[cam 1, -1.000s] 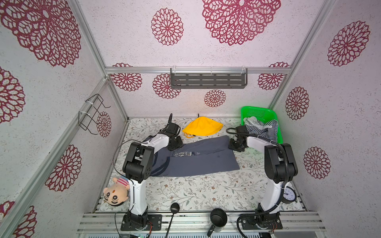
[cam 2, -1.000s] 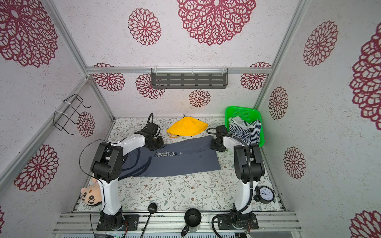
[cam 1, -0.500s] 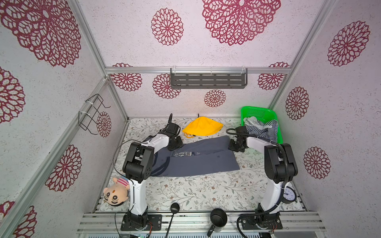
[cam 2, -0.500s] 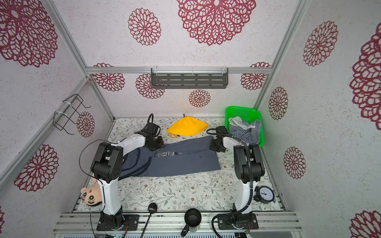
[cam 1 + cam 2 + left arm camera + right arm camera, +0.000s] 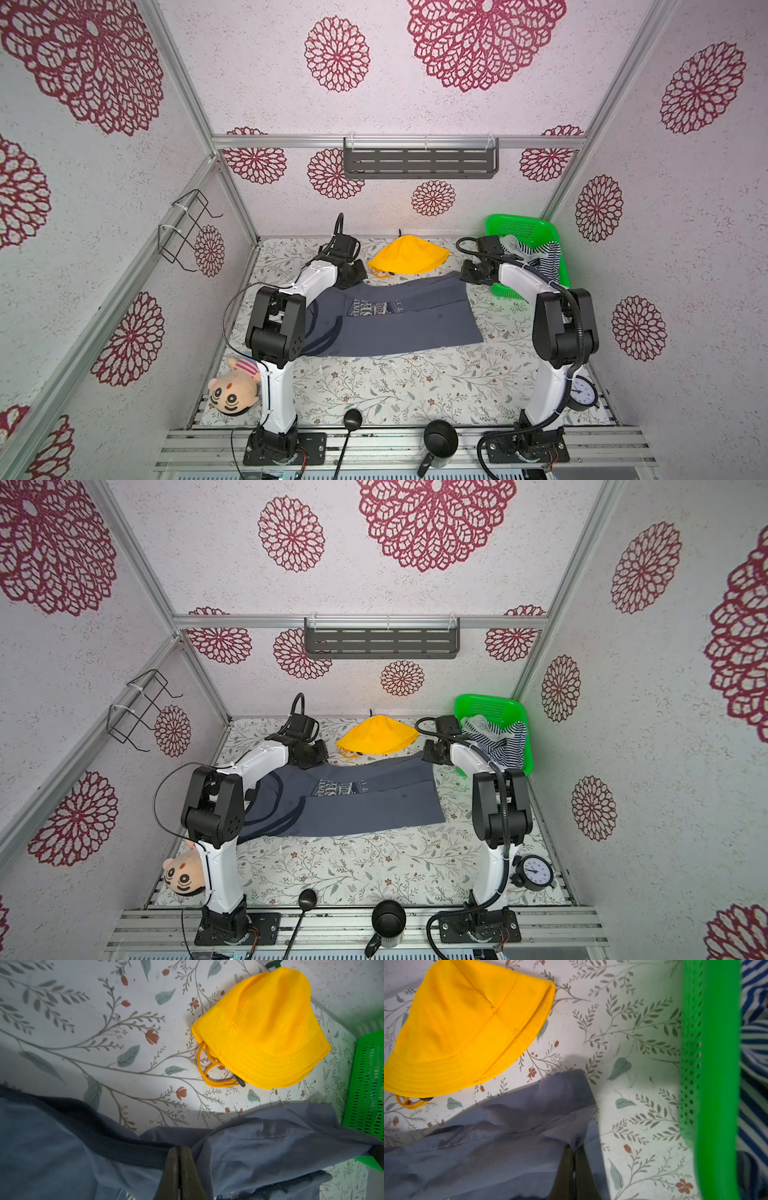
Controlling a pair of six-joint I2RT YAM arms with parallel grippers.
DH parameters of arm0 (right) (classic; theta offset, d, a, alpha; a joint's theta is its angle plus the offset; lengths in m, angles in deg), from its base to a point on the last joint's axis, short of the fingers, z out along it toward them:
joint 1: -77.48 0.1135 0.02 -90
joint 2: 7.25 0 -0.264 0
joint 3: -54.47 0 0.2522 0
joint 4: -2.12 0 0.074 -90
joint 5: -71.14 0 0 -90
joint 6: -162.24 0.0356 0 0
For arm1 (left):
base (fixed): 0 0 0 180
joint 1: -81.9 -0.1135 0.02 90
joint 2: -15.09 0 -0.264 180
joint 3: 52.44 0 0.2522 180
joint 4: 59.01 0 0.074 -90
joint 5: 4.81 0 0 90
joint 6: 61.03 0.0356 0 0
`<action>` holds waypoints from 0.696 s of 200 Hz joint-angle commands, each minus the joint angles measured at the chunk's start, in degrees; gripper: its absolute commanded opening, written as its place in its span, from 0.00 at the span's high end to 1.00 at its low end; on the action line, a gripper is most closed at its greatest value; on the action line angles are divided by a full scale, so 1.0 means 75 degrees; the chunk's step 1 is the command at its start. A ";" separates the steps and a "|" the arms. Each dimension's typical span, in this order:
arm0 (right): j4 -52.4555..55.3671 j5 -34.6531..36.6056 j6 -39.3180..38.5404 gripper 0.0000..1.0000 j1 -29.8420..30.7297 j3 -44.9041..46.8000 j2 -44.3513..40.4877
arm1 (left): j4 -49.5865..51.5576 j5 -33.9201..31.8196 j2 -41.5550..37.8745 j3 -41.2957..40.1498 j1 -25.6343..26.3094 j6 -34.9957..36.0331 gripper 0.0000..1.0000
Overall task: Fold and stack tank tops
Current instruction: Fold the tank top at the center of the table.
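The grey-blue tank top (image 5: 399, 320) (image 5: 357, 804) lies spread across the middle of the table with its chest print facing up, partly folded lengthwise. My left gripper (image 5: 353, 274) (image 5: 179, 1148) is shut on its far edge, at the dark navy trim (image 5: 124, 1142) near the armhole. My right gripper (image 5: 469, 274) (image 5: 574, 1147) is shut on a pinched fold of cloth at the far hem corner (image 5: 577, 1088). The striped tank top (image 5: 536, 257) (image 5: 753, 1032) lies crumpled in the green basket (image 5: 519, 226).
A yellow hat (image 5: 409, 255) (image 5: 264, 1028) lies just behind the grey-blue top, between the two grippers. The green basket's wall (image 5: 716, 1064) stands close beside my right gripper. A plush toy (image 5: 232, 390), a ladle (image 5: 352, 417), a black mug (image 5: 440, 436) and a clock (image 5: 582, 392) line the front edge.
My right gripper has closed on the hem corner of the grey-blue top. Both arms have risen slightly, lifting the cloth's far edge a little.
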 commanded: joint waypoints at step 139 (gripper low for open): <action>-0.2369 -0.0275 -0.0259 1.00 -0.0197 -0.1228 0.1064 | -0.0541 0.0442 0.1391 0.1834 -0.0930 0.0122 1.00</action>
